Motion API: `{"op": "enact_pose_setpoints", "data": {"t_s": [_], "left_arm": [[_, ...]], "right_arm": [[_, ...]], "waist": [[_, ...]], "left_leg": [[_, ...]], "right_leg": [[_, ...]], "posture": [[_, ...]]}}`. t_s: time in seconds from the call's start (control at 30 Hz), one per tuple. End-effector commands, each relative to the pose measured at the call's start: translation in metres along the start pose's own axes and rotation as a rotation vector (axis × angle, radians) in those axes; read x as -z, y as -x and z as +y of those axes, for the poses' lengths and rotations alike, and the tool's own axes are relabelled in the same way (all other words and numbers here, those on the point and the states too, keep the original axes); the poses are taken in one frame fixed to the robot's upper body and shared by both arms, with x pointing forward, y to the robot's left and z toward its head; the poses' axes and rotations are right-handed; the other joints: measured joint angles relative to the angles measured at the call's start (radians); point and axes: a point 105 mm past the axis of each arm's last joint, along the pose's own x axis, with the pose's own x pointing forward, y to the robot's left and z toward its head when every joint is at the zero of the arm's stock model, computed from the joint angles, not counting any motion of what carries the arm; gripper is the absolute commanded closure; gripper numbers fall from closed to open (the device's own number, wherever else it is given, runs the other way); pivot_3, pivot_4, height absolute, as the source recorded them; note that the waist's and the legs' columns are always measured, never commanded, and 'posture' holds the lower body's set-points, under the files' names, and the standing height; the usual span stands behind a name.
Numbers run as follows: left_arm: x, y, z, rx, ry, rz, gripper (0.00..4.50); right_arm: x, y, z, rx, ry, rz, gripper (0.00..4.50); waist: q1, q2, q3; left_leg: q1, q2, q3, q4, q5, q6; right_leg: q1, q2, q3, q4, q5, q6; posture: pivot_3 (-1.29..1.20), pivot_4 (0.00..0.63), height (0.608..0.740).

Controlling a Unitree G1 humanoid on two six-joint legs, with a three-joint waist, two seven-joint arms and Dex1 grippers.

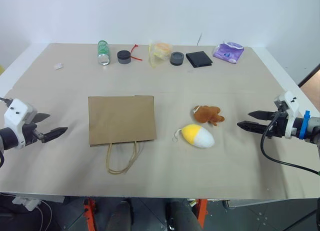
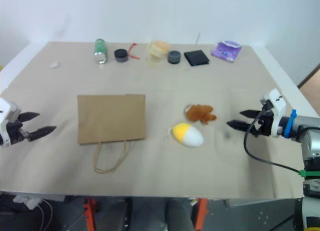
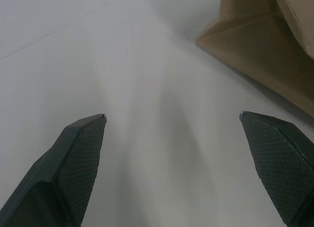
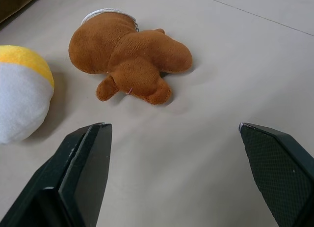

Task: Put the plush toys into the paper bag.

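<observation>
The brown paper bag (image 1: 121, 119) lies flat mid-table, its cord handles (image 1: 122, 158) trailing toward the near edge. To its right lie two plush toys: a brown-orange furry animal (image 1: 208, 114) and, just in front of it, a yellow-and-white egg (image 1: 198, 135) with a thin loop. My right gripper (image 1: 244, 119) hovers open to the right of both toys, pointing at them; the right wrist view has the brown toy (image 4: 130, 55) and the egg (image 4: 22, 92) ahead of its fingers (image 4: 83, 160). My left gripper (image 1: 52, 127) is open left of the bag, whose corner (image 3: 255, 45) lies ahead of it.
Along the far edge stand a green bottle (image 1: 103, 52), a dark round lid (image 1: 124, 57), a red tie (image 1: 135, 52), a crumpled yellow wrapper (image 1: 160, 53), another dark lid (image 1: 176, 58), a black wallet (image 1: 199, 59) and a purple packet (image 1: 228, 52). A small white scrap (image 1: 58, 66) lies far left.
</observation>
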Motion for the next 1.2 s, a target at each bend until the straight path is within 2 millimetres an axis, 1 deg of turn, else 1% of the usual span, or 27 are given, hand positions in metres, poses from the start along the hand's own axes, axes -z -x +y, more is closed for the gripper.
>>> {"op": "enact_pose_setpoints", "data": {"t_s": [0.03, 0.2, 0.43, 0.73, 0.87, 0.93, 1.0, 1.07, 1.13, 1.17, 1.2], "left_arm": [[-0.010, 0.008, 0.004, -0.026, -0.015, -0.038, 0.00], [-0.006, 0.013, 0.006, -0.039, -0.008, -0.036, 0.00], [-0.007, 0.014, 0.011, -0.062, -0.017, -0.037, 0.00], [-0.010, 0.014, 0.013, -0.087, -0.018, -0.062, 0.00], [-0.006, 0.014, 0.015, -0.107, -0.051, -0.025, 0.00], [-0.009, 0.014, 0.016, -0.118, -0.079, -0.028, 0.00], [-0.019, 0.012, 0.018, -0.143, -0.138, -0.061, 0.00], [-0.035, 0.010, 0.016, -0.149, -0.200, -0.116, 0.00], [-0.048, 0.005, 0.002, -0.094, -0.285, -0.150, 0.00], [-0.059, 0.001, -0.011, -0.038, -0.359, -0.186, 0.00], [-0.065, -0.001, -0.020, -0.001, -0.409, -0.212, 0.00]], "right_arm": [[-0.014, 0.007, -0.006, 0.027, 0.017, -0.059, 0.03], [-0.014, 0.007, -0.011, 0.039, 0.003, -0.074, 0.03], [-0.018, 0.007, -0.015, 0.052, 0.012, -0.092, 0.03], [-0.018, 0.010, -0.017, 0.046, 0.013, -0.112, 0.03], [-0.018, 0.009, -0.017, 0.033, 0.011, -0.118, 0.03], [-0.022, 0.008, -0.014, 0.012, 0.017, -0.133, 0.03], [-0.033, 0.008, -0.006, -0.036, 0.051, -0.184, 0.03], [-0.050, 0.009, 0.008, -0.119, 0.091, -0.251, 0.03], [-0.066, 0.009, 0.028, -0.228, 0.125, -0.289, 0.03], [-0.073, 0.007, 0.050, -0.332, 0.167, -0.269, 0.03], [-0.076, 0.006, 0.066, -0.404, 0.194, -0.248, 0.03]], "waist": [[0.000, 0.000, 0.000], [0.000, 0.000, 0.000], [0.000, 0.000, 0.000], [-0.001, 0.000, 0.000], [-0.001, 0.000, 0.000], [-0.001, 0.000, 0.000], [-0.001, 0.000, 0.000], [0.000, 0.000, 0.000], [0.000, 0.001, 0.000], [0.000, 0.001, 0.000], [0.000, 0.001, 0.000]], "left_leg": [[0.000, 0.000, 0.000, 0.000, 0.000, 0.000], [0.000, 0.000, 0.001, 0.001, 0.000, 0.000], [0.000, 0.000, 0.001, 0.002, 0.000, 0.000], [0.001, 0.000, 0.001, 0.002, 0.000, 0.000], [0.001, 0.000, 0.001, 0.002, 0.000, 0.000], [0.001, 0.000, 0.001, 0.003, 0.000, 0.000], [0.001, 0.000, 0.001, 0.003, 0.000, 0.000], [0.001, 0.001, 0.001, 0.004, 0.000, 0.000], [0.001, 0.001, 0.001, 0.005, 0.000, 0.000], [0.001, 0.001, 0.001, 0.005, 0.000, 0.000], [0.001, 0.001, 0.001, 0.005, 0.000, 0.000]], "right_leg": [[0.000, 0.000, 0.000, 0.000, 0.000, 0.000], [0.000, 0.000, 0.001, 0.000, 0.000, 0.001], [0.000, 0.001, 0.002, 0.001, 0.001, 0.001], [0.000, 0.002, 0.003, 0.002, 0.001, 0.002], [0.001, 0.002, 0.004, 0.002, 0.001, 0.002], [0.000, 0.002, 0.004, 0.002, 0.001, 0.002], [0.001, 0.002, 0.004, 0.002, 0.002, 0.002], [0.001, 0.003, 0.004, 0.002, 0.002, 0.002], [0.001, 0.003, 0.005, 0.003, 0.002, 0.003], [0.001, 0.003, 0.005, 0.003, 0.003, 0.003], [0.001, 0.003, 0.006, 0.003, 0.003, 0.003]], "posture": [[0.00, 0.150, 0.740], [0.00, 0.150, 0.740], [0.00, 0.150, 0.740], [0.00, 0.150, 0.740], [0.00, 0.150, 0.740], [0.00, 0.150, 0.740], [0.00, 0.150, 0.740], [0.00, 0.150, 0.740], [0.00, 0.150, 0.740], [0.00, 0.150, 0.740], [0.00, 0.150, 0.740]]}}
